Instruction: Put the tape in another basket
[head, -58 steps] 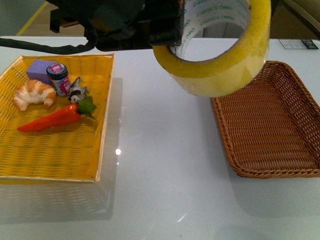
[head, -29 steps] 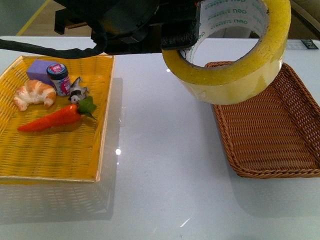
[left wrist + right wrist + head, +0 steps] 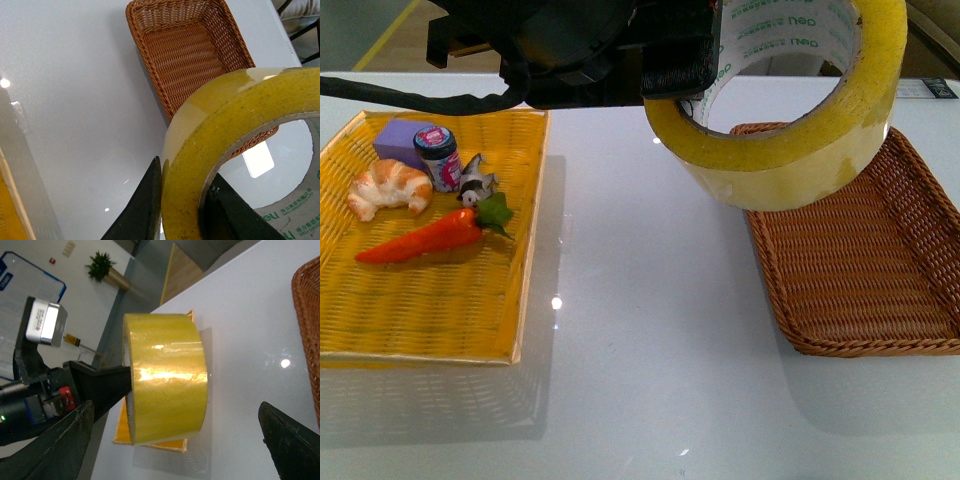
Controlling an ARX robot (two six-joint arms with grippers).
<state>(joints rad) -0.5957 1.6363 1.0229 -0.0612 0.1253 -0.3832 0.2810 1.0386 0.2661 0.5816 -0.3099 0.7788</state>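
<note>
**Tape aloft between the two baskets**

The brown wicker basket (image 3: 860,290) on the right sits empty, with a tight weave, sloping sides and a rectangular shape. Over on the left, the flat yellow woven tray (image 3: 430,300) is busy: a croissant (image 3: 388,188), a purple block (image 3: 400,140), a small jar (image 3: 438,157), a little crumpled silvery thing (image 3: 475,183) and an orange carrot (image 3: 425,237) with green leaves.

Now the tape (image 3: 790,150)! It's a fat yellowish ring with a white core and green print, and it hangs in the air above the glossy white worktop (image 3: 640,330), between tray and basket. The left hand (image 3: 182,212) has it pinched, one black finger inside the ring and one outside. Seen from the front it blots out the basket's rear left corner. The right hand (image 3: 177,445) is spread wide, holding nothing.
</note>
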